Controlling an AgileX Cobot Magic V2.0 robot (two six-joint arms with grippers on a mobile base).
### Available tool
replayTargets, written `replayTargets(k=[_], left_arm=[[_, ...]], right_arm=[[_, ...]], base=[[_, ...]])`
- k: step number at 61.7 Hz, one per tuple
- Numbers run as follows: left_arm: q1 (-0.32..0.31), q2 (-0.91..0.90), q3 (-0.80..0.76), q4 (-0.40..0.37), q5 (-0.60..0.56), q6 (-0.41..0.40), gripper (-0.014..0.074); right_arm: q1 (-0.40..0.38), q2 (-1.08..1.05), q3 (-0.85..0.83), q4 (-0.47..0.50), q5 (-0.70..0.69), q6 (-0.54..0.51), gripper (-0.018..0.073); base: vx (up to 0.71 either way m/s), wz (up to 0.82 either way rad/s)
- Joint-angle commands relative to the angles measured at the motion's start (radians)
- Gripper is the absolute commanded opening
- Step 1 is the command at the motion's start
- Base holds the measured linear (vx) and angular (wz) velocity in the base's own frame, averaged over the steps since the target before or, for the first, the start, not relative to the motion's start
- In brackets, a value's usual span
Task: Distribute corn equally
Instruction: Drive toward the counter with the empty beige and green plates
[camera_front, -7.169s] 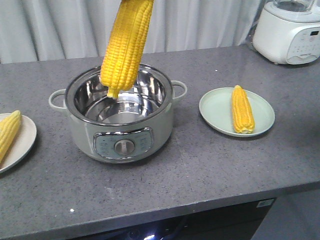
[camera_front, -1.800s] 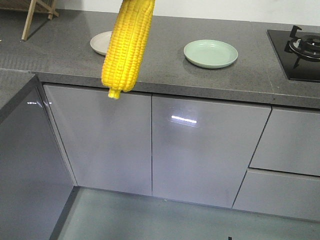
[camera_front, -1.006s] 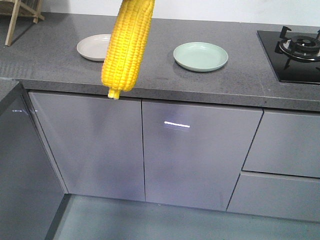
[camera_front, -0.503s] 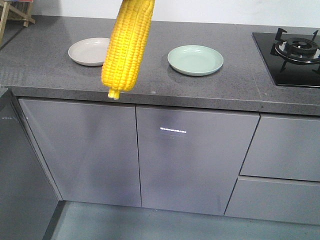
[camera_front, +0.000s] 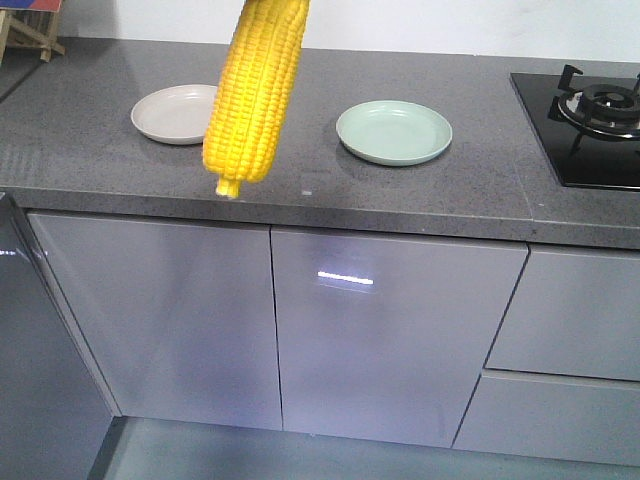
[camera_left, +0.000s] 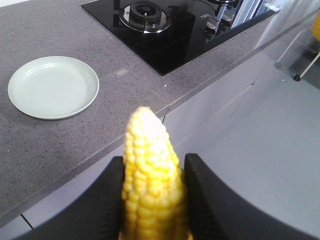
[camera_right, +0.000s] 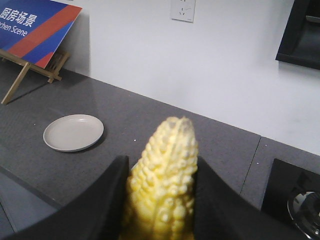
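Each gripper holds one corn cob, tip pointing away from the wrist camera. My left gripper (camera_left: 154, 172) is shut on a yellow corn cob (camera_left: 149, 145), in the air off the counter's front edge, with an empty green plate (camera_left: 52, 86) on the counter to the left. My right gripper (camera_right: 161, 175) is shut on a second corn cob (camera_right: 167, 150); an empty beige plate (camera_right: 73, 132) lies to its left. In the front view one corn cob (camera_front: 255, 90) hangs close to the camera, stalk end down; its gripper is out of frame. Both plates, the beige plate (camera_front: 175, 112) and the green plate (camera_front: 393, 131), lie beyond it.
The grey counter (camera_front: 480, 190) runs over glossy grey cabinet doors (camera_front: 390, 330). A black gas hob (camera_front: 590, 115) sits at its right end. A blue-and-red sign on a wooden easel (camera_right: 30, 25) stands at the far left by the white wall.
The pot counter from the oldest frame is gone; I now face a counter with two empty plates. Over the last second the counter has come closer. The hanging cob keeps its place in frame.
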Motion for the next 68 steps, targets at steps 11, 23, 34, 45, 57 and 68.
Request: replayTargets(k=[11,23,34,45,57,68], left_arm=[[-0.004,-0.049,-0.022,-0.031,-0.028,-0.006,-0.0006],[-0.004,-0.049,-0.022,-0.031,-0.028,-0.006,-0.0006],[-0.004,-0.049,-0.022,-0.031,-0.028,-0.006,-0.0006],[-0.004,-0.049,-0.022,-0.031,-0.028,-0.006,-0.0006],[-0.004,-0.049,-0.022,-0.031,-0.028,-0.006,-0.0006],[-0.004,-0.049,-0.022,-0.031,-0.028,-0.006,-0.0006]], right_arm=[[-0.005,-0.026,-0.016,0.034,-0.001,0.001,-0.0006],[-0.005,-0.026,-0.016,0.034,-0.001,0.001,-0.0006],[-0.005,-0.026,-0.016,0.034,-0.001,0.001,-0.0006],[-0.005,-0.026,-0.016,0.034,-0.001,0.001,-0.0006],[-0.005,-0.026,-0.016,0.034,-0.001,0.001,-0.0006],[-0.005,-0.026,-0.016,0.034,-0.001,0.001,-0.0006]], base=[[0.10,-0.01],[0.10,-0.03],[0.10,-0.05],[0.09,-0.05],[0.09,-0.05],[0.08,-0.04]])
